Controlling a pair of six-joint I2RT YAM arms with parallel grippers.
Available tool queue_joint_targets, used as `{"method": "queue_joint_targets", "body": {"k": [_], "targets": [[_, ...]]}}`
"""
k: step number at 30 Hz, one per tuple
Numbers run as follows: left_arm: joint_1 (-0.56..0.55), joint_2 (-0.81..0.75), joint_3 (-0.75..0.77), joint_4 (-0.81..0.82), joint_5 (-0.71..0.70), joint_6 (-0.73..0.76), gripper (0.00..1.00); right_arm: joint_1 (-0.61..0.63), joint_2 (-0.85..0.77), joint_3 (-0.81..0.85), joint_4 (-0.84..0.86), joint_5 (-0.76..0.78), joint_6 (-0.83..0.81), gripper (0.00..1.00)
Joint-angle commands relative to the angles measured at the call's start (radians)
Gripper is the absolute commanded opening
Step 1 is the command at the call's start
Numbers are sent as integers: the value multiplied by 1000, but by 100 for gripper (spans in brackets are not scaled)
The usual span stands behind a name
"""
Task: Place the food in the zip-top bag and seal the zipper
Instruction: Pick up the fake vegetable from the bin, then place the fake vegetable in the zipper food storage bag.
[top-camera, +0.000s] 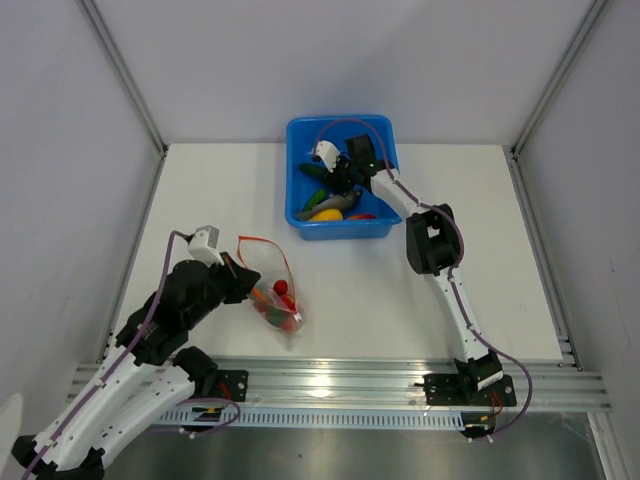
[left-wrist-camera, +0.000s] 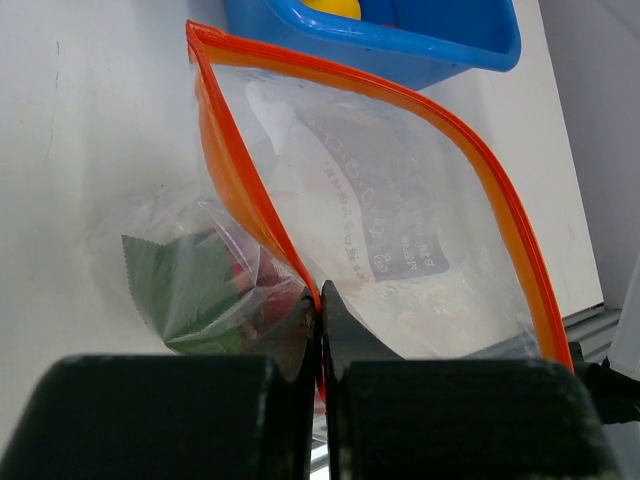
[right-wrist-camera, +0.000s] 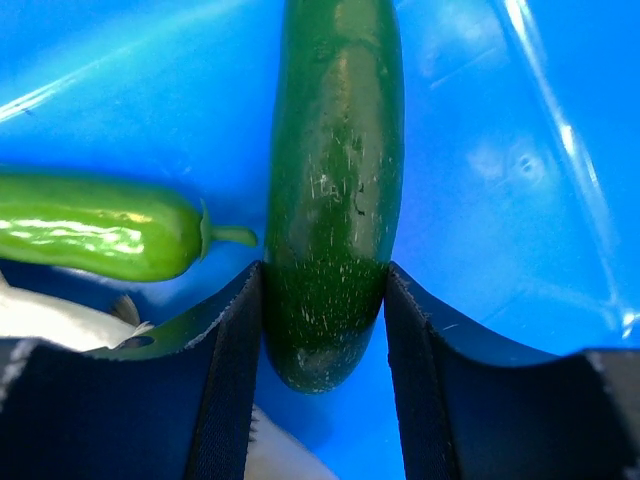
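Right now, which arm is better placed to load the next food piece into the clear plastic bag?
Right. The right gripper clamps the dark green cucumber in the blue plastic tub; the left gripper pinches the orange-red zipper strip of the clear crinkly bag, whose mouth is open.

**Bright, even light; wrist views soft up close**

The overhead view is sharp and evenly lit from above, with only faint shadows on the white tabletop (top-camera: 400, 290). White glare streaks the blue tub (right-wrist-camera: 520, 150) and the cucumber (right-wrist-camera: 335, 180). The clear bag (left-wrist-camera: 400, 230) has a mild sheen. The left tool (left-wrist-camera: 320, 300) and right tool (right-wrist-camera: 325, 290) look dark and blurred at the bottom edges.
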Motion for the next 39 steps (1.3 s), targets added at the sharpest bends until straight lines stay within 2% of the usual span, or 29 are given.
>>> {"method": "queue_joint_targets", "body": {"k": [1, 11, 12, 14, 15, 16, 23, 27, 29, 31, 36, 39], "targets": [[5, 14, -10, 36, -7, 26, 1, -4, -15, -50, -5, 36, -37, 38], [3, 57, -2, 42, 58, -3, 0, 2, -128, -92, 119, 150, -26, 23], [3, 65, -2, 42, 81, -8, 1, 2, -147, -93, 124, 159, -19, 16], [3, 105, 8, 26, 108, -15, 0, 2, -168, -95, 129, 183, 4, 10], [3, 122, 17, 13, 121, -20, 1, 2, -191, -95, 132, 194, 15, 2], [5, 137, 31, -2, 121, -34, 1, 2, -207, -95, 132, 199, 30, 0], [3, 202, 65, -53, 223, -35, 1, 25, -372, -94, 80, 245, 181, 0], [3, 194, 91, -70, 251, -26, 1, 55, -493, -104, -25, 257, 375, 0], [3, 195, 114, -77, 272, -12, 1, 86, -582, -133, -90, 234, 539, 0], [3, 203, 132, -85, 285, -8, 1, 117, -660, -237, -117, 214, 677, 0], [3, 191, 165, -93, 297, -8, 1, 336, -946, -468, -184, 349, 889, 0], [5, 171, 176, -99, 286, -6, 1, 474, -1072, -561, -238, 329, 1026, 0]]}}
